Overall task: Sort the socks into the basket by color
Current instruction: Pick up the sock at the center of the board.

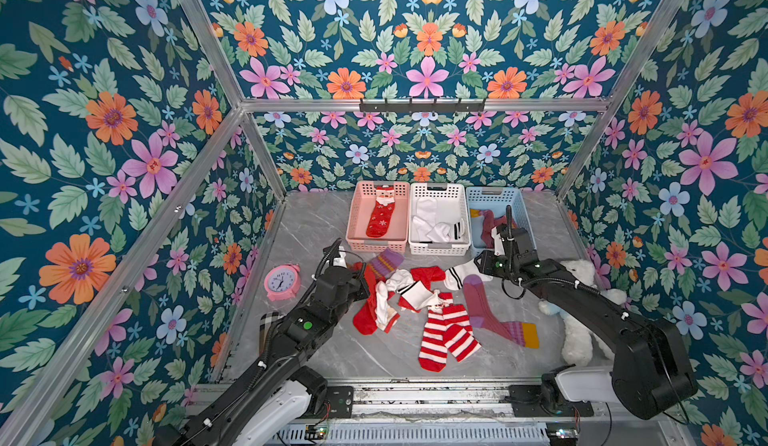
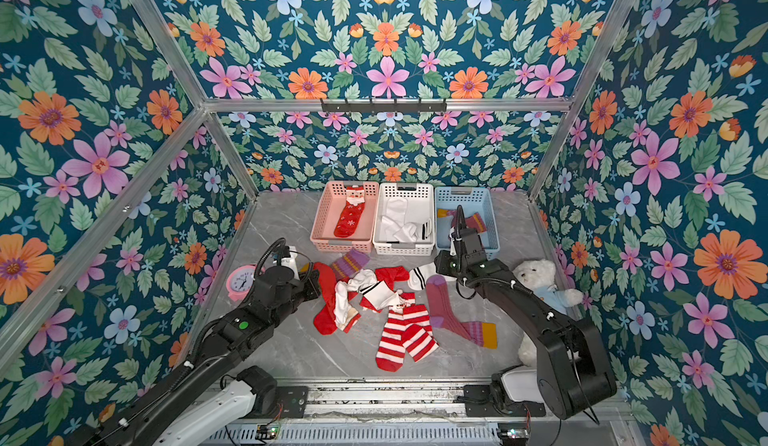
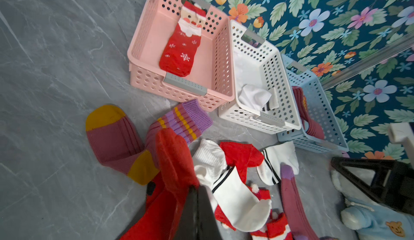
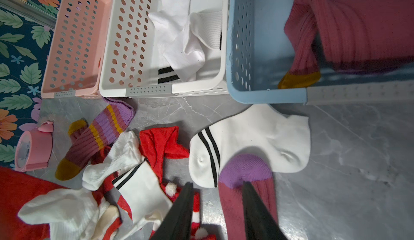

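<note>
While both black arms reach in from the rail at the near edge, the left arm (image 1: 307, 323) stretches forward and inward, low over the grey marbled table (image 1: 316, 223). Its wrist ends at the left side of the loose sock pile. The right arm (image 1: 582, 294) bends at a bulky joint near its base and slopes in towards the middle. Its wrist is turned down just in front of the blue basket (image 1: 494, 196).

Three baskets stand side by side along the far wall. The pink basket (image 1: 352, 215) holds a red Santa sock (image 1: 380, 215). The white basket (image 1: 439, 190) holds white socks (image 1: 428, 219). A maroon sock (image 1: 486, 223) lies in the blue one. A white bear (image 1: 582, 273) lies partly under the right arm.

Spread between the arms are a long maroon sock with a mustard cuff (image 1: 486, 306), a striped red-and-white pair (image 1: 440, 335) and a plain red sock (image 1: 365, 311). There is also a white sock with black bands (image 1: 459, 277), and a folded maroon sock (image 1: 384, 263) near the pink basket. A pink alarm clock (image 1: 281, 282) stands to the left of the pile.

Seen from its wrist, the left gripper (image 3: 197, 189) has its jaws pressed together, and the plain red sock's fabric is bunched up at their tip, apparently pinched. The right gripper (image 4: 217, 184) hangs with its jaws partly apart and nothing between them. One finger is over the purple end of the long maroon sock. The other is over the table beside it.
</note>
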### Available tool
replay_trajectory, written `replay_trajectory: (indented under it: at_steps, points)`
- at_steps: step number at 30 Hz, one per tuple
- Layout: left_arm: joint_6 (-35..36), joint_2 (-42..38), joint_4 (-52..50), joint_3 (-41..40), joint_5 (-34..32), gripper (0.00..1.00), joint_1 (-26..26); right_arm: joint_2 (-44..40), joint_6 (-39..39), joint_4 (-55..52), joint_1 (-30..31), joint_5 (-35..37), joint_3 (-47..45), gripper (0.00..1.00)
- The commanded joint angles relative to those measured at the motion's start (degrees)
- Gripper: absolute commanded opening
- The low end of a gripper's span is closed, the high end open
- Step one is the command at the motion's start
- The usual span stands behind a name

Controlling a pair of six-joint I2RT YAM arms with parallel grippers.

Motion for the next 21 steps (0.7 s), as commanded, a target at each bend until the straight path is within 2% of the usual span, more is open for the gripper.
replay_trajectory:
  at_steps: [1, 9, 15, 21]
  points:
    - [0.83, -0.88, -1.39, 0.98, -1.18, 0.0, -0.04, -0.55, 0.13, 0.5, 0.06, 0.3, -0.24, 0.39]
    - [1.52, -3.11, -0.91, 3.88, -2.98, 0.0, -0.08, -1.9, 0.03, 0.19, 0.07, 0.92, -0.9, 0.39]
    - [4.25, 0.6, -6.69, 13.57, -9.63, 0.0, -0.06, -2.63, -0.13, -0.21, 0.07, 1.0, -0.88, 0.39]
    - [5.89, 4.28, -1.64, 16.18, -13.46, 0.0, -0.08, -3.29, -0.15, -0.78, 0.06, 1.09, -0.87, 0.39]
